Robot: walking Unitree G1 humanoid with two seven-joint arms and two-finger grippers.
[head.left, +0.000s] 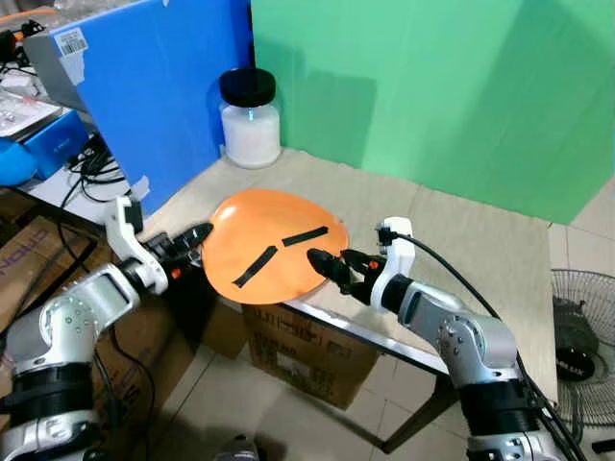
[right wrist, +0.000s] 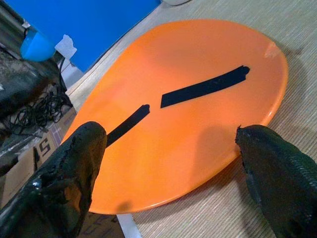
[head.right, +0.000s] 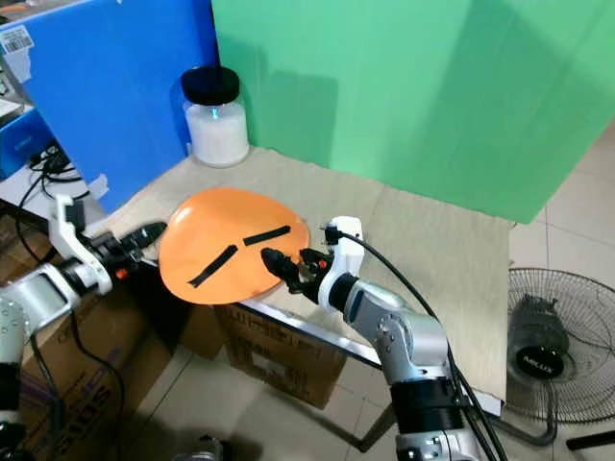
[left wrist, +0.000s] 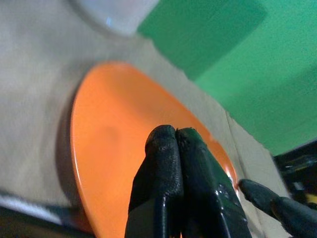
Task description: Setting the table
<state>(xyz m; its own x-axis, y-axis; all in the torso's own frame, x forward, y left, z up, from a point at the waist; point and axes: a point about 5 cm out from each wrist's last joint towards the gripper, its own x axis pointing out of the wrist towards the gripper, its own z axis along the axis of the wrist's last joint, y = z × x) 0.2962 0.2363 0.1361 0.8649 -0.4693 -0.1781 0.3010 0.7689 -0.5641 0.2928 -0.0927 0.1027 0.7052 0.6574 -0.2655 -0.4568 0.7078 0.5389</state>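
An orange plate (head.left: 274, 245) with two black tape strips (head.left: 305, 235) lies on the front left corner of the table (head.left: 461, 250), part of it hanging past the edge. My left gripper (head.left: 197, 235) is shut, its tips at the plate's left rim; in the left wrist view the fingers (left wrist: 163, 148) press together with nothing between them. My right gripper (head.left: 332, 262) stands open at the plate's right front rim. In the right wrist view its two fingers (right wrist: 74, 163) spread wide on either side of the plate (right wrist: 188, 134).
A white jar with a black lid (head.left: 250, 117) stands at the table's back left. A blue board (head.left: 163, 86) and a green backdrop (head.left: 432, 86) rise behind it. Cardboard boxes (head.left: 307, 351) sit under the table, a fan (head.left: 581, 346) on the floor at right.
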